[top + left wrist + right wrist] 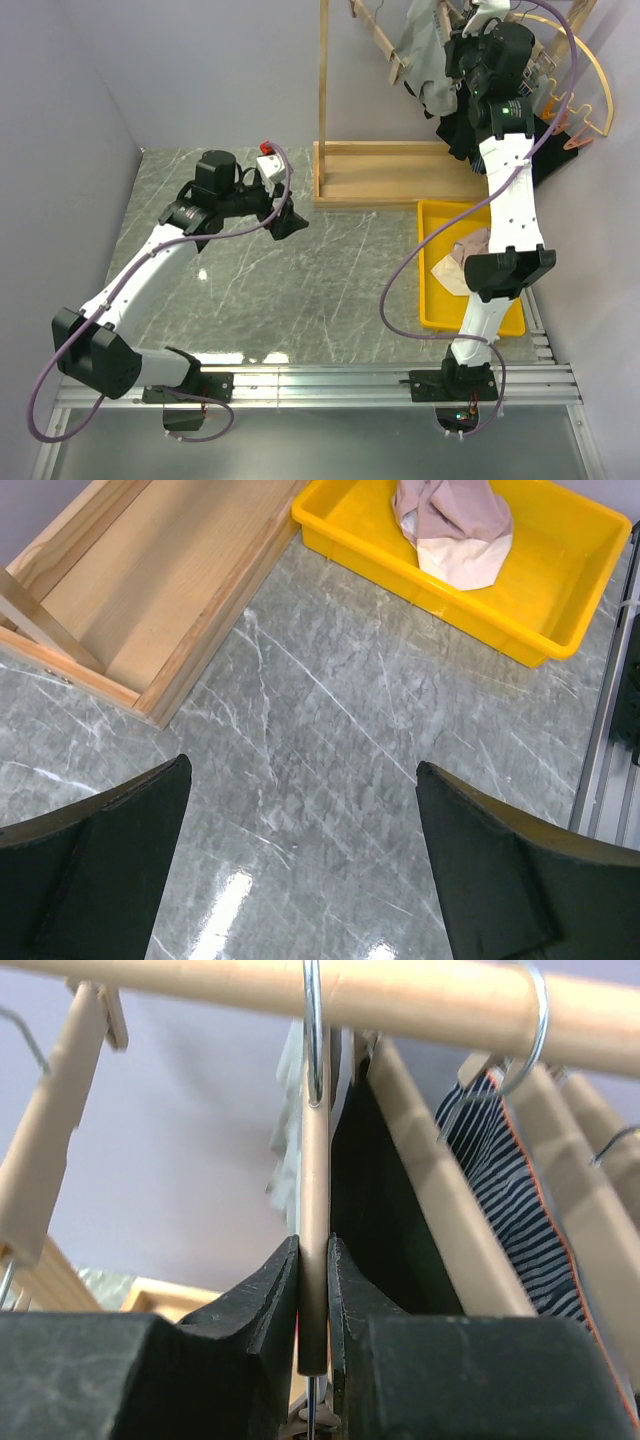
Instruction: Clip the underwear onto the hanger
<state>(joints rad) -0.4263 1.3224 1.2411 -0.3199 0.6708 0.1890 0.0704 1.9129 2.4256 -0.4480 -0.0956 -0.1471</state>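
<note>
We hold the wooden bar of the hanger [314, 1160] pinched in our right gripper [313, 1300], its hook rising to the rail [420, 995]. The light grey underwear [425, 55] hangs just beside that gripper. Our left gripper [300, 770] stands wide, holding nothing, above the surface [300, 680].

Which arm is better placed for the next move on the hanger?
Right. The right gripper is shut on the hanger, held up at the rail. The left gripper is open, raised over the table, well clear of the rail.
</note>
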